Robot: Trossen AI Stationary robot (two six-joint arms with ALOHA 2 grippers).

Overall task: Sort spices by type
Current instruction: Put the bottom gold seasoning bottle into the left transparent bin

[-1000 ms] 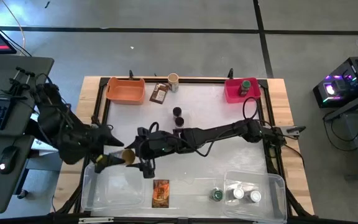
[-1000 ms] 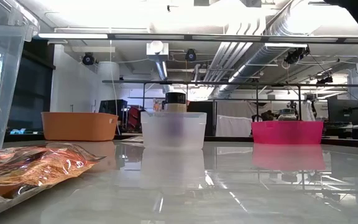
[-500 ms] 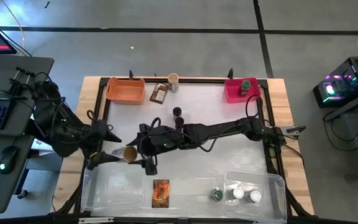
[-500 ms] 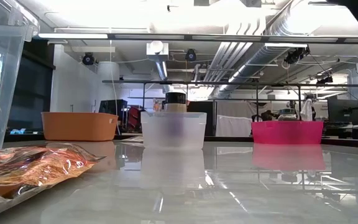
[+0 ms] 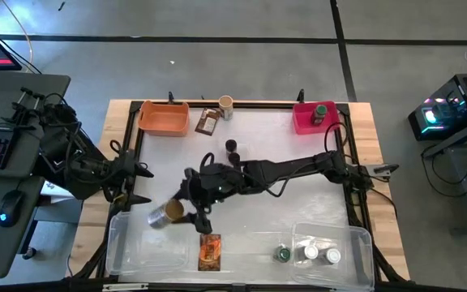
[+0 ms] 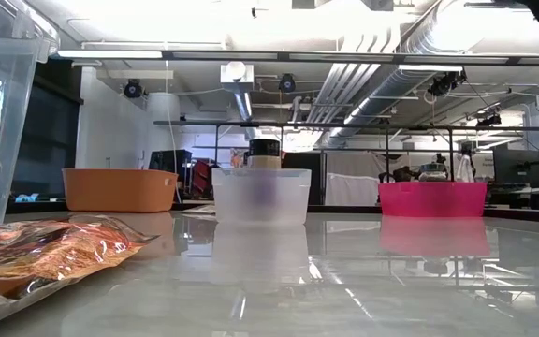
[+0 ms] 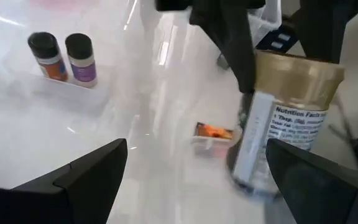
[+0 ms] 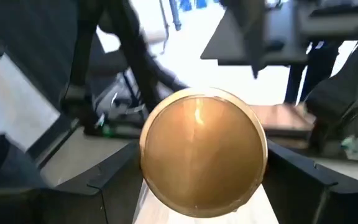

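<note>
Since a second ago, your left gripper (image 5: 133,185) has stayed open and backed off; your right gripper (image 5: 186,212) clamps the gold-capped jar (image 5: 165,215), handover done. Next, carry it to its tub (image 5: 148,243).

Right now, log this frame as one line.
right gripper: shut on gold-capped jar, over clear tub | left gripper: open, beside it

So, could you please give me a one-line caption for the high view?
Right gripper carries a gold-capped spice jar over the clear tub while the left gripper waits open nearby.
</note>
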